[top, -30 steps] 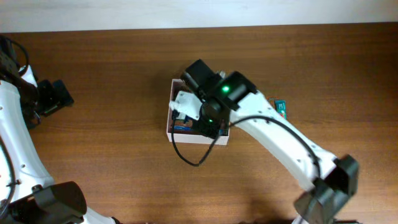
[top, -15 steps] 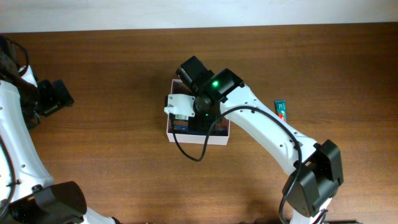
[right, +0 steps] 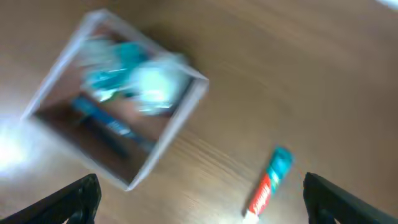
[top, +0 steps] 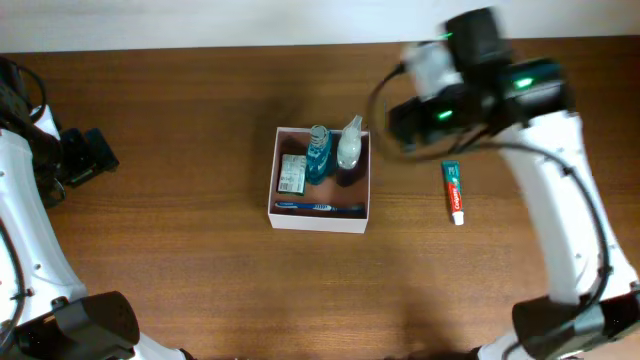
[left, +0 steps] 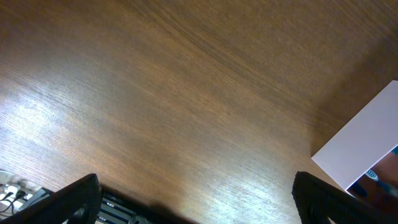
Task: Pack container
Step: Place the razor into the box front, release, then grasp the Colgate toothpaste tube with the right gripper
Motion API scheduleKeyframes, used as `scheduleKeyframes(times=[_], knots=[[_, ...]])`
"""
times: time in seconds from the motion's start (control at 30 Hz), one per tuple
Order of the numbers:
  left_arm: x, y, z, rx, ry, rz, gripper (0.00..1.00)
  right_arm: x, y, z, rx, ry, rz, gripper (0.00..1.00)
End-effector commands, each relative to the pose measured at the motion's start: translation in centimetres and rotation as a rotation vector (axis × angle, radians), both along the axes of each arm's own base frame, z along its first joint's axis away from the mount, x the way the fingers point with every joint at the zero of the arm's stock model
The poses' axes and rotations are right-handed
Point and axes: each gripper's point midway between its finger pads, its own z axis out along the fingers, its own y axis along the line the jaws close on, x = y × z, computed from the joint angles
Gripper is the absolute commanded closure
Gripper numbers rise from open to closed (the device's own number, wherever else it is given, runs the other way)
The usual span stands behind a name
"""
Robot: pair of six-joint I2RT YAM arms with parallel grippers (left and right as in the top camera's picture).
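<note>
Hovering open-handed on both sides, with the container on the table between my arms.

Nearest in my right wrist view, my right gripper (right: 199, 196) is spread wide and empty, its fingers cut off at the bottom corners. Beyond it a toothpaste tube (right: 268, 183) lies on the wood, apart from the container (right: 171, 134). That view is smeared, so the contents are only teal and white blobs. My left gripper (left: 193, 193) is likewise released over the bare table (left: 155, 93); only one white corner of the container shows there, clipped by the right edge. The overhead view shows the contents: a toothbrush (top: 320, 207) along the near wall, a green-white packet (top: 292, 174), then a blue bottle (top: 318, 155) and a white bottle (top: 350, 145) at the far side. From above my right wrist is a blur, its fingers unreadable.
</note>
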Motion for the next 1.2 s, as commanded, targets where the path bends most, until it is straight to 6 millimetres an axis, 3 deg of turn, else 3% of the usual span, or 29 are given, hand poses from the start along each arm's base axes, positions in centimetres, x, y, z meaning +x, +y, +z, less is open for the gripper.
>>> scheduleKeyframes(times=[0.0,0.07,0.17,0.3,0.43,0.5,0.67,0.73,0.77,0.83,0.87,1.03,1.13,1.17], knots=[[-0.4,-0.2,1.1,0.004,-0.035,-0.003,0.00,1.2,-4.7,-4.9,0.059,0.163,-0.245,0.01],[-0.4,-0.2,1.1,0.004,-0.035,-0.003,0.00,1.4,-7.1,-8.1,0.057,0.236,-0.320,0.01],[-0.4,-0.2,1.1,0.004,-0.035,-0.003,0.00,1.1,-10.4,-14.6,0.069,0.384,-0.466,0.12],[-0.4,-0.2,1.1,0.004,-0.035,-0.003,0.00,-0.3,-11.7,-20.8,0.052,0.520,-0.511,0.17],[-0.4,-0.2,1.1,0.004,-0.035,-0.003,0.00,-1.5,-11.5,-24.7,0.042,0.587,-0.510,0.32],[-0.4,-0.2,1.1,0.004,-0.035,-0.003,0.00,-1.8,-11.4,-25.5,0.042,0.595,-0.510,0.40],[-0.4,-0.2,1.1,0.004,-0.035,-0.003,0.00,-3.5,-11.2,-28.1,0.046,0.626,-0.536,0.41],[-0.4,-0.2,1.1,0.004,-0.035,-0.003,0.00,-4.3,-11.1,-29.1,0.048,0.640,-0.553,0.54],[-0.4,-0.2,1.1,0.004,-0.035,-0.003,0.00,-4.5,-11.1,-29.1,0.046,0.650,-0.554,0.78],[-0.4,-0.2,1.1,0.004,-0.035,-0.003,0.00,-4.6,-11.1,-28.6,0.045,0.654,-0.554,0.91],[-0.4,-0.2,1.1,0.004,-0.035,-0.003,0.00,-4.4,-11.1,-27.3,0.047,0.643,-0.553,0.96],[-0.4,-0.2,1.1,0.004,-0.035,-0.003,0.00,-3.1,-10.0,-20.3,0.063,0.531,-0.519,0.96],[-0.4,-0.2,1.1,0.004,-0.035,-0.003,0.00,-3.4,-7.4,-13.1,0.067,0.413,-0.432,0.96],[-0.4,-0.2,1.1,0.004,-0.035,-0.003,0.00,-4.1,-5.5,-10.0,0.061,0.353,-0.351,0.96]])
